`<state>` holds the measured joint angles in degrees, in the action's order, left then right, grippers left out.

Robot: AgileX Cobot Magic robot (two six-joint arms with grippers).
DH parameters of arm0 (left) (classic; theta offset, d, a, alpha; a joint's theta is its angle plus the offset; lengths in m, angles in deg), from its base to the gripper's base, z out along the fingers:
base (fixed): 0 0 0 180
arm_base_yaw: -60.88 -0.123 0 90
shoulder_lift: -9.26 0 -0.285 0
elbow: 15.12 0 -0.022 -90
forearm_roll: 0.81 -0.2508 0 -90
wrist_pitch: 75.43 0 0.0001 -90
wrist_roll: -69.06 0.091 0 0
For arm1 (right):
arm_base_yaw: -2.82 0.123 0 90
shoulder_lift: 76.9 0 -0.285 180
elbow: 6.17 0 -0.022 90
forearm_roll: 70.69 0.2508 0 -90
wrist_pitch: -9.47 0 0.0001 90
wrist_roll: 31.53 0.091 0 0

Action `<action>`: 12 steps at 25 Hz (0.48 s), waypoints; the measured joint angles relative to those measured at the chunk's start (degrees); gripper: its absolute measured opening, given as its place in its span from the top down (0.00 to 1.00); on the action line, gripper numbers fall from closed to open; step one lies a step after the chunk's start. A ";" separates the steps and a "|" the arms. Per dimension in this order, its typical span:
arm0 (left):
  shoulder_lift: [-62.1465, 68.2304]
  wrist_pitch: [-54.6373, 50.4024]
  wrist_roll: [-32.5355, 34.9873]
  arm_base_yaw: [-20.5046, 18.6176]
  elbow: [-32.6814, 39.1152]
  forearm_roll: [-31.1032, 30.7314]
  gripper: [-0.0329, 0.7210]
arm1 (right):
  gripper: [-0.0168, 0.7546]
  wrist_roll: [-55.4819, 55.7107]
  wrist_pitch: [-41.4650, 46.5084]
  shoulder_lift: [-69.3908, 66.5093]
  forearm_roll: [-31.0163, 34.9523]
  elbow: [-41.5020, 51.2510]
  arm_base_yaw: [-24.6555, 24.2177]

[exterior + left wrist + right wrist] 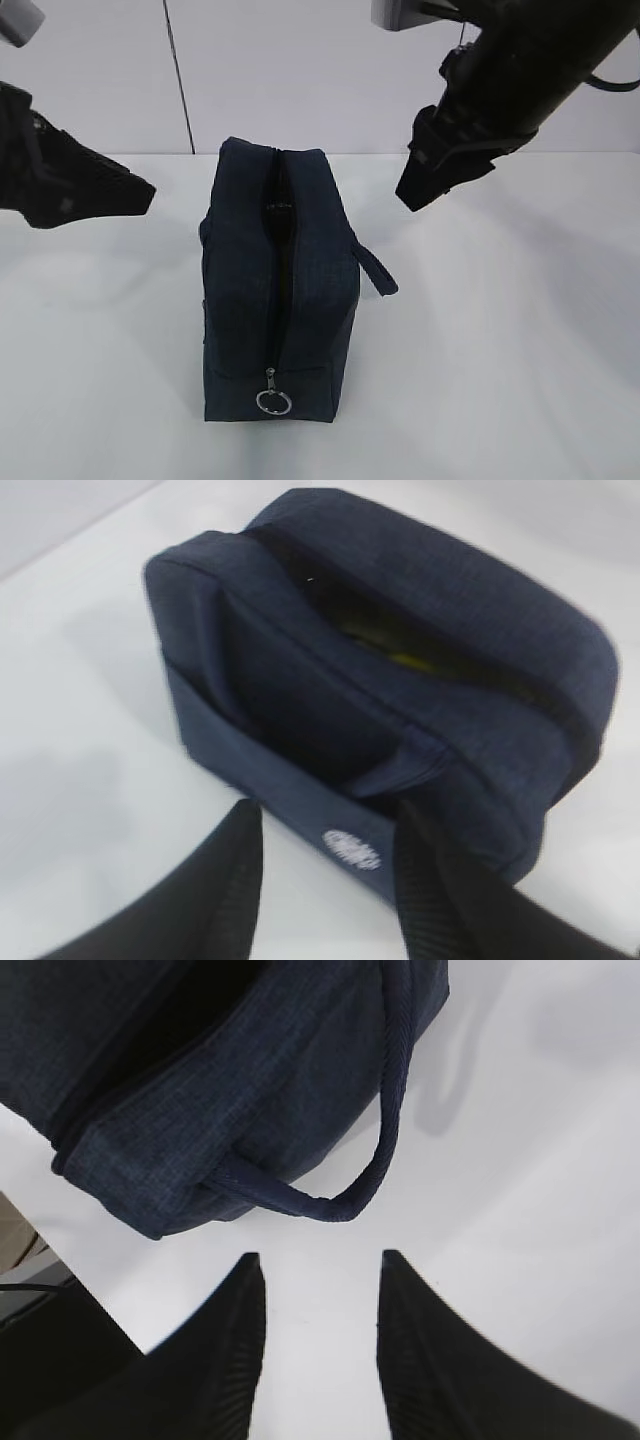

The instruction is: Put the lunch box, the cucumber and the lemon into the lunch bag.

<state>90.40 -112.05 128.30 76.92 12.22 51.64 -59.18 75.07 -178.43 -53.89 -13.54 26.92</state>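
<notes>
Boxy dark navy fabric lunch bag (278,290) upright on white table (500,380), zipper gaping, metal ring pull (273,401) at near end; yellow glimpse inside slit, between both arms

Left fingers (325,880) apart, empty, just beside bag's side wall

Right fingers (320,1345) apart, empty, above table, looped handle (375,1150) just ahead

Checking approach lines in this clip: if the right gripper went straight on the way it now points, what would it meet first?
Probably the looped handle of the lunch bag: in the right wrist view it lies just ahead of the open right gripper, with bare table between. Depth is unclear, so it might touch the table first.
</notes>
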 joint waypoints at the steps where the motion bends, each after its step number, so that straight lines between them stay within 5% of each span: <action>1: -0.55 0.00 0.00 0.00 0.00 -1.25 0.53 | 0.60 0.64 0.25 0.52 -0.86 0.00 0.00; 12: -5.06 8.82 0.00 0.00 0.00 -16.26 0.54 | 0.60 3.34 0.61 4.17 -1.80 0.00 0.00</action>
<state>85.34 -103.23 128.30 76.92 12.22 35.38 -55.84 75.68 -174.26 -55.69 -13.54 26.92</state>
